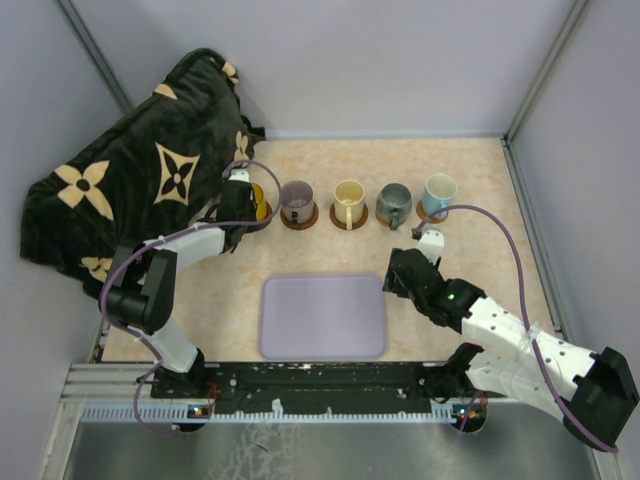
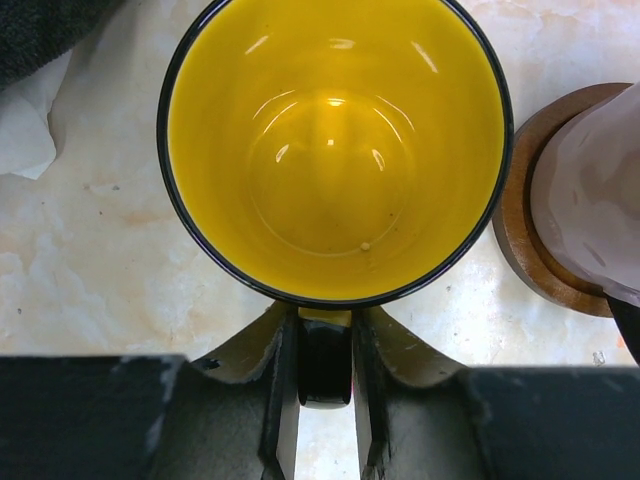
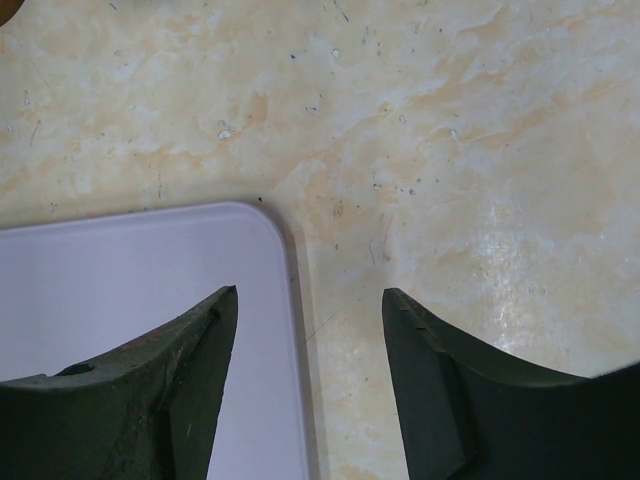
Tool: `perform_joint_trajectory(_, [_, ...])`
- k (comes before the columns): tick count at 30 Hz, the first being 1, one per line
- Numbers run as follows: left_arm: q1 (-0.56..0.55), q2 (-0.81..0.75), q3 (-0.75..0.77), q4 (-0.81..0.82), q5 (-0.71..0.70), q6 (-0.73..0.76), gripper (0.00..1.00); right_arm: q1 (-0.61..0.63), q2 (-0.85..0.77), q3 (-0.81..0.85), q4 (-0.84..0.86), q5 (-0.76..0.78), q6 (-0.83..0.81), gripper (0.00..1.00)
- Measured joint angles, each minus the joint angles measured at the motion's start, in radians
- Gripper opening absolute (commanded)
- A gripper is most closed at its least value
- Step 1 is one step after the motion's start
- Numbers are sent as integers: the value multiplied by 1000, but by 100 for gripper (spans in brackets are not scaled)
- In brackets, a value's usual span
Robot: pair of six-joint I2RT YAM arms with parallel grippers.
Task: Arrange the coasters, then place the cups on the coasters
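Nearest the left wrist lens, the left jaws flank the black handle (image 2: 325, 365) of the yellow cup (image 2: 335, 150), which points to 6 o'clock in that view. They sit narrow and close on either side of it, but I cannot tell whether they press it. In the overhead view this cup stands at the 9 o'clock end of a row of five along the far side of the bench (image 1: 480, 290), largely hidden under the arm.

Toward 3 o'clock follow the purple-grey cup (image 1: 297, 197), cream cup (image 1: 348, 197), grey-green cup (image 1: 393, 200) and white-and-blue cup (image 1: 439, 192), each on a brown coaster (image 1: 298, 218).

At 6 o'clock of the cream cup lies a lavender tray (image 1: 322, 316). The right jaws hang wide apart, holding nothing, over its 2 o'clock corner. A dark flower-patterned cloth (image 1: 130, 180) lies at 10 o'clock of the yellow cup.
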Motion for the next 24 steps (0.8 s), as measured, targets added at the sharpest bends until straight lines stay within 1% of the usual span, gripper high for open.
perform_joint_trajectory(9, [0,0,-2,-1,0,-5,35,0,0,0,5,0,0,61])
perform_joint_trajectory(24, [0,-35,-57,-18,-2,-13,35,0,-5,-6,7,-8,3,60])
